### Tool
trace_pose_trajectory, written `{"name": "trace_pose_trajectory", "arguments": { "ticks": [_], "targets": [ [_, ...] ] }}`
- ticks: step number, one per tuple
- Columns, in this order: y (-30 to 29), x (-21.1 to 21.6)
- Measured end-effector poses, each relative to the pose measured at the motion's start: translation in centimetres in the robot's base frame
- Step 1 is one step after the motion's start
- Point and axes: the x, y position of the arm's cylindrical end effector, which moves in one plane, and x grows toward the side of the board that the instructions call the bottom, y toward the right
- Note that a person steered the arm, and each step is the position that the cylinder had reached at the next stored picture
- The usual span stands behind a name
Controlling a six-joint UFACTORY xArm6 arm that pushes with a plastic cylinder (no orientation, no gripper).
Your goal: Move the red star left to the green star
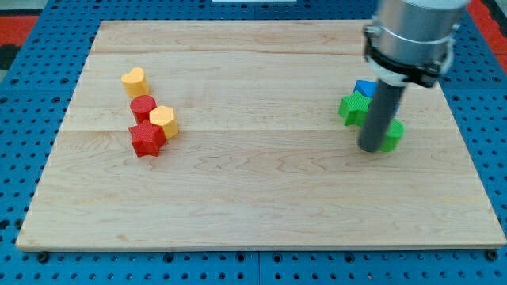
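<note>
My tip (370,148) rests on the wooden board (253,214) on the right side of the scene, and since I end in a plain rod there is nothing on it to spread or press together; it holds nothing. The tip sits just beside a green block (391,135), which peeks out from behind the rod on its right, so I cannot make out its shape fully. Just left of the rod and a little farther away is the green star (353,108), and touching that star on its far right is a blue block (365,87), partly hidden by my arm. The red star (146,138) lies well apart from all this, on the left side of the board, nearer than its neighbours. A yellow hexagonal block (164,120) touches it on the far right, a red cylinder (142,106) stands just behind it, and a yellow heart-like block (135,80) lies farther still, just beyond the cylinder.
</note>
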Motion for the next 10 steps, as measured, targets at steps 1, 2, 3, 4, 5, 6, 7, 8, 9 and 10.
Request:
{"name": "trace_pose_trajectory", "arguments": {
  "ticks": [1, 2, 3, 4, 5, 6, 7, 8, 9, 10],
  "targets": [
    [6.6, -0.1],
    [6.8, -1.8],
    [6.2, -2.2],
    [2.2, 3.6],
    [-5.5, 8.7],
    [-17.3, 7.1],
    [-28.2, 4.6],
    [-38.4, 2.4],
    [-37.9, -1.5],
    [-33.1, -3.7]
  ]
}}
